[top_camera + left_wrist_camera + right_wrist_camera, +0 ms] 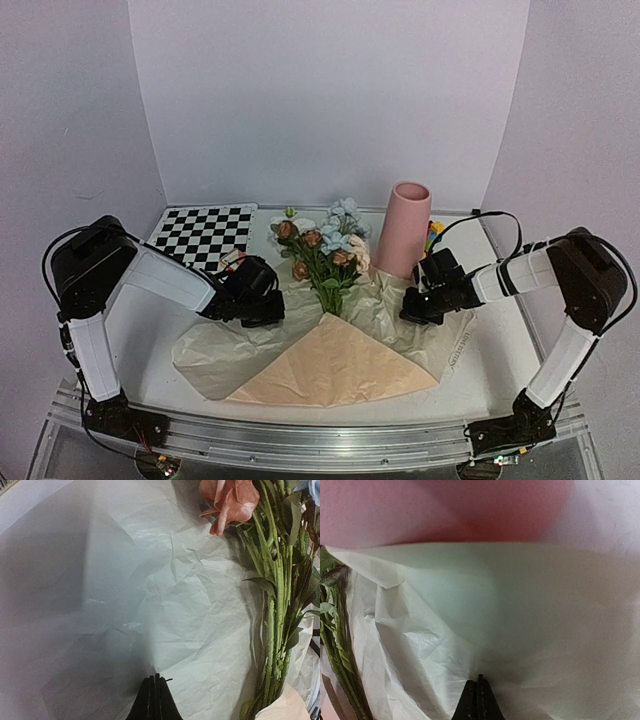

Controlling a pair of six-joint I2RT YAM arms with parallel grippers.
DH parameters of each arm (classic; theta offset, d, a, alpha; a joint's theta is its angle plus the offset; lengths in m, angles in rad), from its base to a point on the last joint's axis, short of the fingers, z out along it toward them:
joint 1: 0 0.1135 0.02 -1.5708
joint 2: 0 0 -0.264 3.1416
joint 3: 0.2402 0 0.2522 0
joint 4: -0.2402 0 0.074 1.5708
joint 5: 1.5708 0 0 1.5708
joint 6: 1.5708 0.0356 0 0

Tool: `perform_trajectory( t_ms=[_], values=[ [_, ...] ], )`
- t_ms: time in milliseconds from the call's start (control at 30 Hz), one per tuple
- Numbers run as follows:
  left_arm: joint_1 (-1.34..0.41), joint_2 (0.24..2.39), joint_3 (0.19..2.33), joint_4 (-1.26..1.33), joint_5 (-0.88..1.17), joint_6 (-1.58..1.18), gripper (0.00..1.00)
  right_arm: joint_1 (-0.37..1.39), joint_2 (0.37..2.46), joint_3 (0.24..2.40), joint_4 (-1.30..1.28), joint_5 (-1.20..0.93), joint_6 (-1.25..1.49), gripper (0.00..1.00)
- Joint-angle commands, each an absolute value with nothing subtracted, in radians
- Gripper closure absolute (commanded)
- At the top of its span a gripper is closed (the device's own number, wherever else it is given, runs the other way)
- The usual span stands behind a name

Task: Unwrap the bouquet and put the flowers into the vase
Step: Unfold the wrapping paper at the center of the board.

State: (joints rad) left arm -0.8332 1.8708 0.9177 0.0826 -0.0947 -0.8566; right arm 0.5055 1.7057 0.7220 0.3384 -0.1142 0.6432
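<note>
The bouquet's paper (330,368) lies spread on the table, its peach side folded up at the front and its pale inner side showing. The flowers (325,250) lie on it, blooms toward the back, green stems (277,615) bare. The pink vase (405,228) stands upright behind the paper's right part and fills the top of the right wrist view (445,510). My left gripper (268,305) is shut, pinching a ridge of the pale paper (200,605) left of the stems. My right gripper (412,305) is shut on the paper (485,605) in front of the vase.
A black-and-white checkerboard (205,232) lies at the back left. Small colourful toy blocks (434,236) sit just right of the vase. White walls close in the back and both sides. The metal rail (320,440) runs along the near edge.
</note>
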Motion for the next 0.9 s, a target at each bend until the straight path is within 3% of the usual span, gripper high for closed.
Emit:
perform_trajectory(
  t_ms=[0,433,667,867],
  values=[
    [-0.804,1.931,0.964,0.024,-0.139,-0.839,1.0,0.485,1.752,0.751,0.245,-0.037,0.618,1.0],
    [-0.81,1.777,0.953,0.023,-0.139,-0.745,0.97,0.487,1.253,0.749,0.162,-0.228,0.654,0.98],
    [-0.844,1.669,0.926,0.018,-0.13,-0.761,0.92,0.486,1.049,0.912,0.008,-0.357,0.758,0.95],
    [-0.853,1.615,0.881,0.009,-0.132,-0.784,0.91,0.486,0.869,0.92,0.002,-0.299,0.862,0.94]
  ],
)
